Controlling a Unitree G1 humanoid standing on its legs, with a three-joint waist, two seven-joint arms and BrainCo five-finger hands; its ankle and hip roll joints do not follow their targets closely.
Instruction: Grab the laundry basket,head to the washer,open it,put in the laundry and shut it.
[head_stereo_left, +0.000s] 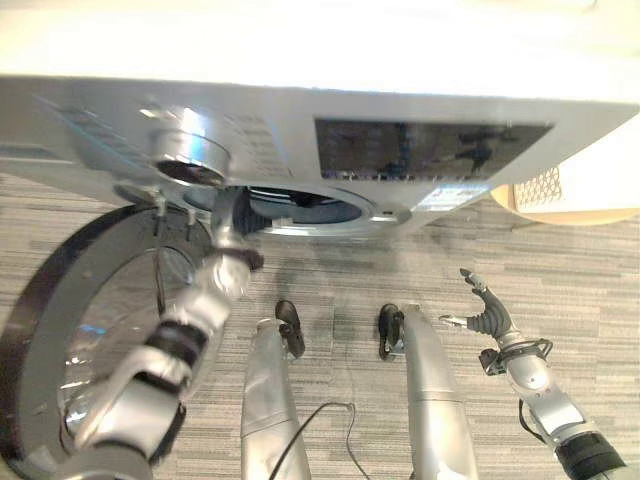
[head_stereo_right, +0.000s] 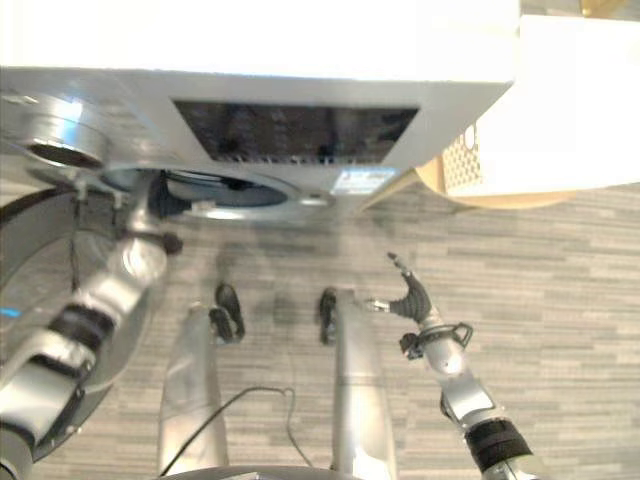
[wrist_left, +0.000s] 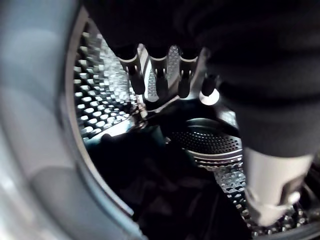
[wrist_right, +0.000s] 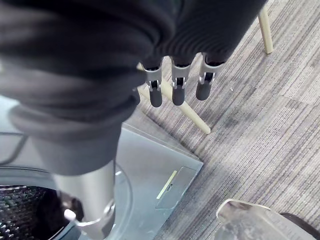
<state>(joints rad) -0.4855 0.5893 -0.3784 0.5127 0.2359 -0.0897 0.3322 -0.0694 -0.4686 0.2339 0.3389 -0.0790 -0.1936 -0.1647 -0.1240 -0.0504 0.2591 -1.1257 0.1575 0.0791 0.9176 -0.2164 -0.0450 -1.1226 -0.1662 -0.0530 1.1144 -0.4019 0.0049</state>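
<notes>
A silver front-loading washing machine stands on grey striped carpet, its round glass door swung open, dark laundry in its perforated steel drum, where the left hand reaches with straight fingers, while the right hand hangs relaxed, spread beside the machine.

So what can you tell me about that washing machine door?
The washer door is round, a dark rim around a clear glass bowl that gleams. It is swung wide open to the robot's left of the drum opening. The left arm reaches past it and the left hand is inside the drum. Whether the arm touches the door is unclear.
</notes>
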